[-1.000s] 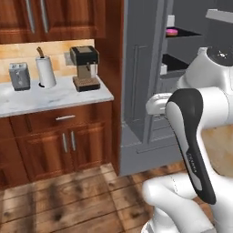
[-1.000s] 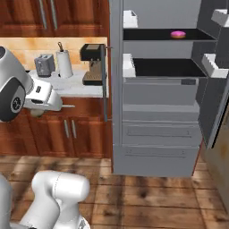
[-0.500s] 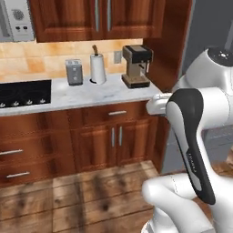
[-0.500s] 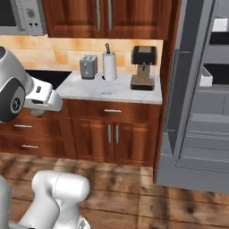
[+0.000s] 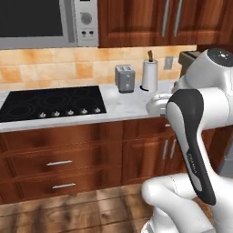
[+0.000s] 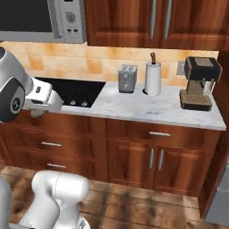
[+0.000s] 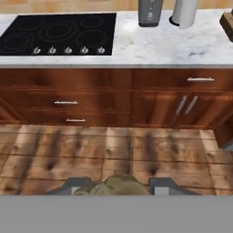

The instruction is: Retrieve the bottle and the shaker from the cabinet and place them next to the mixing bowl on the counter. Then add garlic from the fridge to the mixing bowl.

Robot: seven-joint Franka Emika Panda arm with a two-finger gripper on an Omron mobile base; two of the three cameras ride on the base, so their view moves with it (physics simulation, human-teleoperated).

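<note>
In the hand view my gripper (image 7: pixel 118 187) is shut on the garlic (image 7: pixel 113 185), a small greyish-brown lump between the two dark fingertips (image 7: pixel 75 185). It hangs over the wood floor in front of the counter (image 7: pixel 159 50), well back from its edge. The white marble counter (image 5: pixel 127 107) with brown drawers runs across both base views (image 6: pixel 156 109). A grey strip of the fridge (image 6: pixel 219 203) shows at the lower right. The bottle, the shaker, the cabinet and the mixing bowl are out of view.
A black cooktop (image 5: pixel 50 102) is set into the counter on the left, under a microwave (image 5: pixel 45 22). A toaster (image 6: pixel 127 79), a paper towel roll (image 6: pixel 153 78) and a coffee machine (image 6: pixel 199 82) stand along the back. Wood floor (image 7: pixel 113 150) lies before the drawers.
The whole picture has slid right as the base swung left: the fridge has almost left the frame, and the cooktop and microwave have come in. The arm keeps its pose.
</note>
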